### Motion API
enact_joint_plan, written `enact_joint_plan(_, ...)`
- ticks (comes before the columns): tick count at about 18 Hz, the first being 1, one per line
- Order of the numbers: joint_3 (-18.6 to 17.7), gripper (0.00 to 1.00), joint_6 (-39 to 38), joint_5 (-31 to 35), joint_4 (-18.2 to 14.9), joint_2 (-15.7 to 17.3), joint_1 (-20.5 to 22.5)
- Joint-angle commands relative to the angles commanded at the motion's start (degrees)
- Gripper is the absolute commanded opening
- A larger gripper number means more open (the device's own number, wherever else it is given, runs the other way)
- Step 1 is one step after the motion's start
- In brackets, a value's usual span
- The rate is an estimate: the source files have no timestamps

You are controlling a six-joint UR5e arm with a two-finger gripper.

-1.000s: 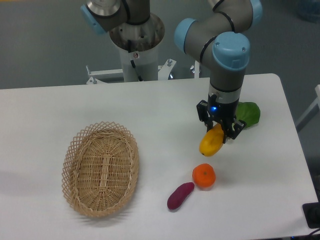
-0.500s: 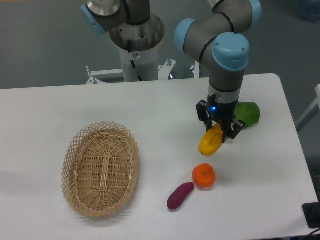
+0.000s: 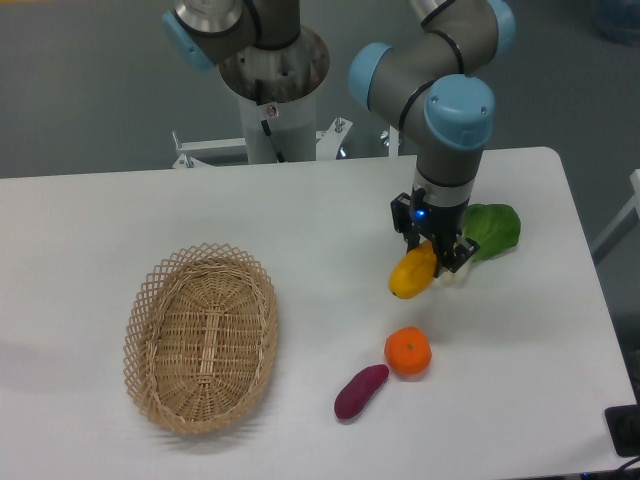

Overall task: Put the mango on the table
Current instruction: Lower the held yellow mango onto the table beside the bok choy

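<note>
One smooth yellow-orange oval mango [image 3: 412,274] is clamped in the black two-finger gripper [image 3: 432,256]; jaws closed on its upper end, long axis tilted, free end hanging down-left; it looks clear of the flat white table [image 3: 300,220], though contact can't be ruled out from this angle; placement not done yet.

Neighbours: round orange [image 3: 408,351] sits near, below the mango; purple sweet potato [image 3: 360,390] just beside the orange, lower-left; green leafy vegetable [image 3: 492,228] right behind the gripper; oval woven wicker basket [image 3: 201,336] well apart to the left.

Handling, my read: skin is smooth and waxy, so slippery; grip is off-centre near one end, so the fruit can pivot or slide between the fingers; flesh is firm but bruises, so no extra squeeze; fairly heavy for this sort of pinch hold; a hold across the middle of the short axis would be more stable.

Next step likely: lower until the hanging end touches bare table between gripper and orange, then open; risk is rolling into the orange after release, as an oval body rolls easily; keep the drop minimal.
</note>
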Motion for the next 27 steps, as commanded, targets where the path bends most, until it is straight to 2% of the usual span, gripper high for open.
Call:
enact_joint_plan(4, -2.46, 0.48, 1.25, 0.71, 0.00, -0.09, 0.00)
enact_joint_plan(12, -5.10, 0.49, 0.45, 0.71, 0.09, -0.53, -0.52)
enact_joint_plan(19, -5.28, 0.51, 0.02, 0.71, 0.09, -1.05, -0.79)
enact_joint_plan(23, -5.19, 0.61, -0.25, 0.71, 0.18, -1.14, -1.05)
enact_joint_plan(25, -5.02, 0.76, -0.16, 0.63, 0.26, -1.23, -1.05)
enact_joint_plan(27, -5.19, 0.88, -0.25, 0.63, 1.75, -1.23, -1.05)
